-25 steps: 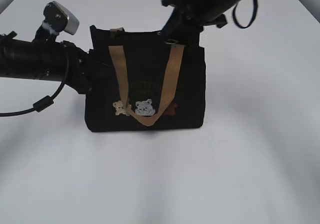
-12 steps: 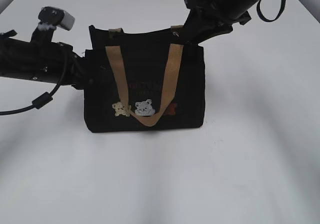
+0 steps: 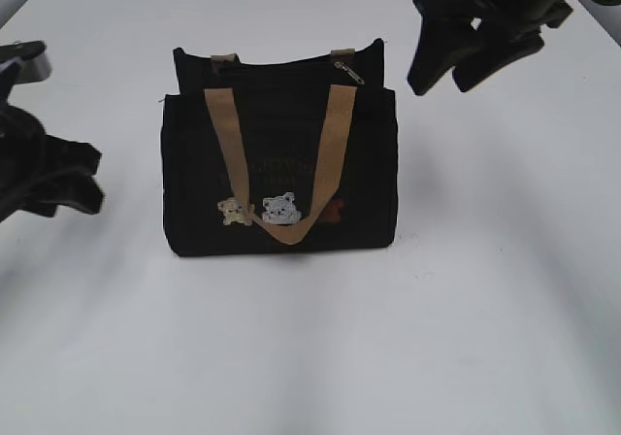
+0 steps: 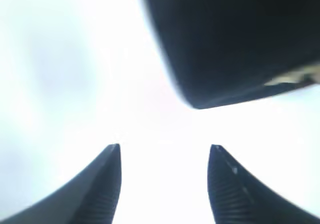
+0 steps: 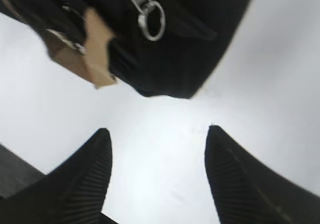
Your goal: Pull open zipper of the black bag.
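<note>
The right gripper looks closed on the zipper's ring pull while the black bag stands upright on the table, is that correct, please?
Not quite: the right gripper is open and clear of the ring pull, as the right wrist view shows. The black bag does stand upright on the table.

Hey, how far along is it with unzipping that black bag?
Done, by the look of it: the zipper's slider with its ring pull sits at the right end of the black bag, at its top rim. In hand: nothing. The left gripper and right gripper show open jaws, clear of the bag. Left: how wide the mouth gapes can't be seen.
</note>
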`<state>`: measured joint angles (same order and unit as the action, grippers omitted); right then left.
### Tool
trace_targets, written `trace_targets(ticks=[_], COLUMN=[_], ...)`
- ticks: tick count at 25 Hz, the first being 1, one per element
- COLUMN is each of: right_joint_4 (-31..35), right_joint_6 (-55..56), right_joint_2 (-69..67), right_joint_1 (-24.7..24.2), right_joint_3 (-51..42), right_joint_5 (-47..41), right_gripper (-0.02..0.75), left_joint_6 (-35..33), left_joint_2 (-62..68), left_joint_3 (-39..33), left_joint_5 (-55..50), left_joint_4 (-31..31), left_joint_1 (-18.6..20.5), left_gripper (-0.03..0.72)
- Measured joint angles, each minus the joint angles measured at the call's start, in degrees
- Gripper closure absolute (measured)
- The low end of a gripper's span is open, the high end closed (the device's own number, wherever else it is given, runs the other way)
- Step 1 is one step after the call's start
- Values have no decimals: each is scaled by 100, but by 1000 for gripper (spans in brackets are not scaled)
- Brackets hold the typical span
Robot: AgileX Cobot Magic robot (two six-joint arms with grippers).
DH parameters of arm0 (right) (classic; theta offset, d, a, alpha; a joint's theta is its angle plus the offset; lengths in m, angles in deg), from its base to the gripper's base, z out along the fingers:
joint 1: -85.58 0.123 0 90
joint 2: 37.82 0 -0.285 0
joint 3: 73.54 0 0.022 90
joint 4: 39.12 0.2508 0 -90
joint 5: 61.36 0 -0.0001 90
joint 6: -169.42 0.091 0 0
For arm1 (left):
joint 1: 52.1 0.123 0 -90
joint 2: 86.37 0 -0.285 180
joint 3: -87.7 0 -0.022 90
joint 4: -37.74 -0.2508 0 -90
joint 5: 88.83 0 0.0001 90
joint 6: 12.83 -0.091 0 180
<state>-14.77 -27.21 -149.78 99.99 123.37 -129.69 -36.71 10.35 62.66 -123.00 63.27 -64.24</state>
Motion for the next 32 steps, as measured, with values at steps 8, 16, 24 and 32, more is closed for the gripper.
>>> trace_targets(ticks=[8, 16, 24, 32], right_joint_4=[-1480, -1832, -1896, -1910], right_joint_6=[1256, 1244, 1006, 759], right_joint_2=[719, 3513, 6868, 9560], right_joint_1=[0, 0, 0, 0], right_joint_3=[-1359, -4094, -6227, -6606], right_joint_5=[-65, 33, 418, 517], right_gripper=[278, 296, 296, 300], left_joint_6=[2739, 2781, 2788, 2546], left_joint_2=[-699, -3218, -6096, -8185], left_joint_3=[-140, -776, -1646, -2088], left_joint_5=[-279, -1135, -2234, -2532], left_joint_4=[-1812, -1811, -1892, -2354], left_joint_1=[285, 285, 285, 285], left_gripper=[307, 307, 307, 309])
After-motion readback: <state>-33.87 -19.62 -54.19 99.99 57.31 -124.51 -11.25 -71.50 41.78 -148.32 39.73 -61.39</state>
